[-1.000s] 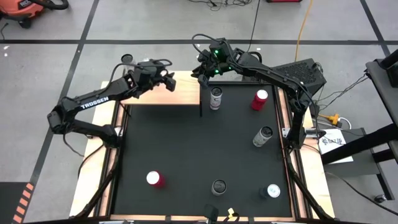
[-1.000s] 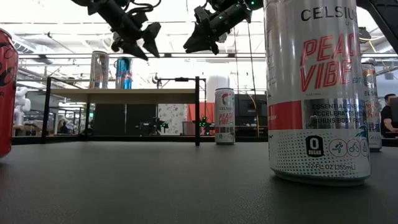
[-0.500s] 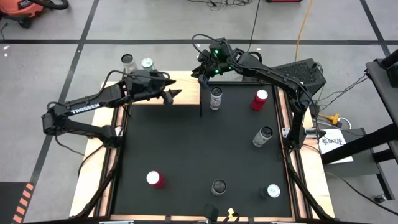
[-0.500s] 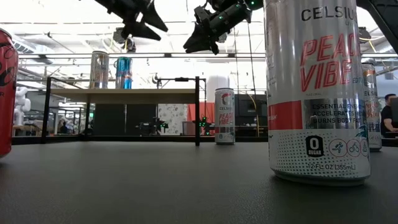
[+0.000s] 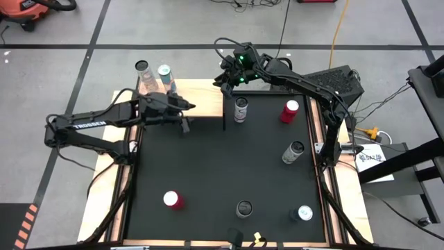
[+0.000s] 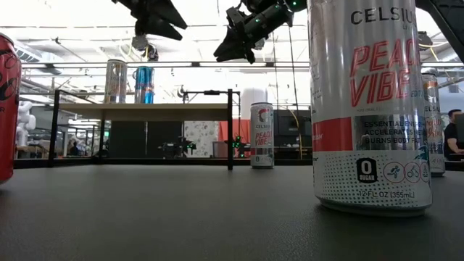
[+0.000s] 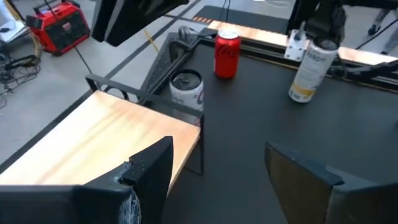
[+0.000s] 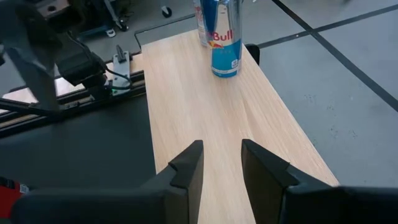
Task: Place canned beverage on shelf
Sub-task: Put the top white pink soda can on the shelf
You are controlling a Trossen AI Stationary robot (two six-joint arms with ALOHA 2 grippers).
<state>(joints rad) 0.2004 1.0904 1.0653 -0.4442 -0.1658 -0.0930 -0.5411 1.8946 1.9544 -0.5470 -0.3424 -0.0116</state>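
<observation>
Your left claw hangs spread and empty over the shelf's near edge. Your right claw hovers above the shelf's other end, slightly parted, empty. Two cans stand on the shelf's far-left end.

Pale wood shelf, black legs

Two dark fingers stand slightly parted, empty, over the pale wooden shelf; ahead of them a blue Red Bull can stands upright at its far end.
</observation>
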